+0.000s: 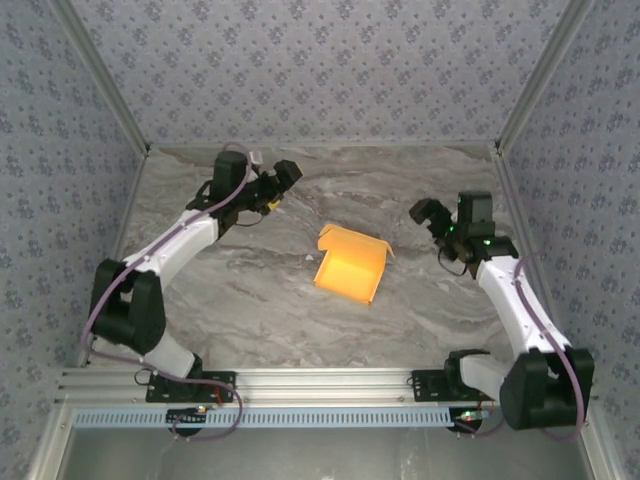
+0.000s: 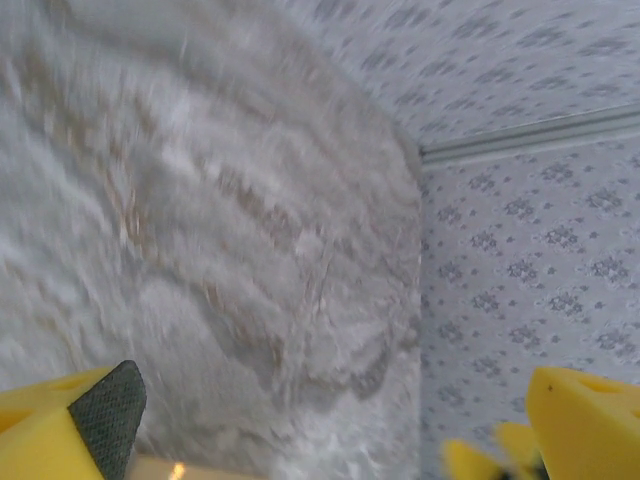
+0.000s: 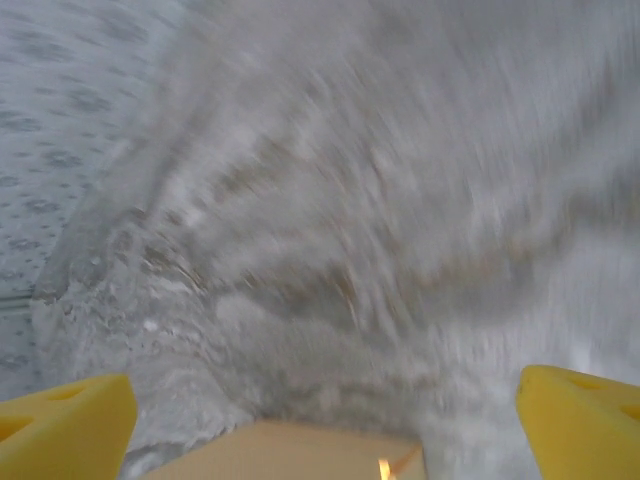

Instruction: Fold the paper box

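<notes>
Yellow-orange paperboard, the paper box (image 1: pixel 350 263), lies on the marbled desk (image 1: pixel 250 310) between the two arms in the overhead view. It is part-folded, its side panels turned up, with nothing inside it that I can make out. The left hand (image 1: pixel 284 178) hangs well off to its far left and the right hand (image 1: pixel 428 212) off to its right, neither touching it.

From the left wrist, yellow fingers (image 2: pixel 60 430) sit at opposite edges of the picture, spread wide with only desk between them, so that hand grips nothing.

From the right wrist, the fingers (image 3: pixel 65 425) stand just as wide and empty, though blur makes the desk hard to read.

Lying loose, the creased flaps could, I'd judge, spring back flat. A hand coming in from one side alone might shove the light box across the smooth desk or crumple a panel.
</notes>
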Robot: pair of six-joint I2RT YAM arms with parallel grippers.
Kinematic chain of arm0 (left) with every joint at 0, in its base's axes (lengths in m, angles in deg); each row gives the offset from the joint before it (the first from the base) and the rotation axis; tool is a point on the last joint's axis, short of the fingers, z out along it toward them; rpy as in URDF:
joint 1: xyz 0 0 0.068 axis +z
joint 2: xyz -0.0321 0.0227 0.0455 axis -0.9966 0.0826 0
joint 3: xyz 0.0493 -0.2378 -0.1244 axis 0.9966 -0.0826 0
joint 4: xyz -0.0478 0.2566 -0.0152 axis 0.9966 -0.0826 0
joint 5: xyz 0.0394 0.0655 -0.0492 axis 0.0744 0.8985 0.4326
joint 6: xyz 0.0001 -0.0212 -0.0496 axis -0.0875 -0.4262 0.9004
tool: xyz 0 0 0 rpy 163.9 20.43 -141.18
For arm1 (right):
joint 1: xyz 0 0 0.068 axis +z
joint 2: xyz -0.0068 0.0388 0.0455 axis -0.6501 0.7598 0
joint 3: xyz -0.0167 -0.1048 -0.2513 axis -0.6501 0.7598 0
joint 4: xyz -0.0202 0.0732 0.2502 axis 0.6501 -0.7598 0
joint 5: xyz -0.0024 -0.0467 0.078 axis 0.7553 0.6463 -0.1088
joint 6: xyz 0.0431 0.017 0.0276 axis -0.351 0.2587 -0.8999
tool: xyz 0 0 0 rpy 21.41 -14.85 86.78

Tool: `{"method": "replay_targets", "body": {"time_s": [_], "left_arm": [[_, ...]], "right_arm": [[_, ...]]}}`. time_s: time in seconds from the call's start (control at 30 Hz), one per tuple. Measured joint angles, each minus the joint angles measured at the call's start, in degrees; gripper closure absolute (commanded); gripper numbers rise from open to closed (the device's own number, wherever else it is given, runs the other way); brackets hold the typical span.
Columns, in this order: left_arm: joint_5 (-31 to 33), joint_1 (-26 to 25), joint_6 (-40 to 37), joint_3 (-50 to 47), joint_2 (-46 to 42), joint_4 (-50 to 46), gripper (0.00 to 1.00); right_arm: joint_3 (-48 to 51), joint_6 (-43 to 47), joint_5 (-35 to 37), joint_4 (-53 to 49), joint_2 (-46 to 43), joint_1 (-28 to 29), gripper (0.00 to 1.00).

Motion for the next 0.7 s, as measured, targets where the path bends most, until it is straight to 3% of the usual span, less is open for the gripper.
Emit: {"method": "replay_targets", "body": {"time_s": [0.17, 0.23, 0.43, 0.53, 0.7], "left_arm": [[-6.62, -2.38, 14.97, -0.15, 7.8, -2.08, 0.08], [-7.78, -3.56, 17.77, -0.15, 8.7, -3.93, 0.17], [-10.49, -6.34, 20.74, 3.63, 8.79, -8.48, 0.23], [-10.8, -6.64, 21.44, 3.89, 8.79, -8.35, 0.28], [-10.99, -7.34, 21.9, 3.89, 8.79, -8.09, 0.28]], "right_arm": [[5.4, -16.9, -10.99, 0.61, 7.04, 0.85, 0.0], [5.09, -20.31, -13.79, 1.09, 7.06, 1.14, 0.0], [4.83, -28.65, -18.1, 3.13, 6.38, 1.46, 0.02], [5.09, -31.78, -18.67, 4.83, 5.57, 2.27, 0.07], [5.9, -35.36, -19.32, 7.52, 5.29, 3.23, 0.14]]}}
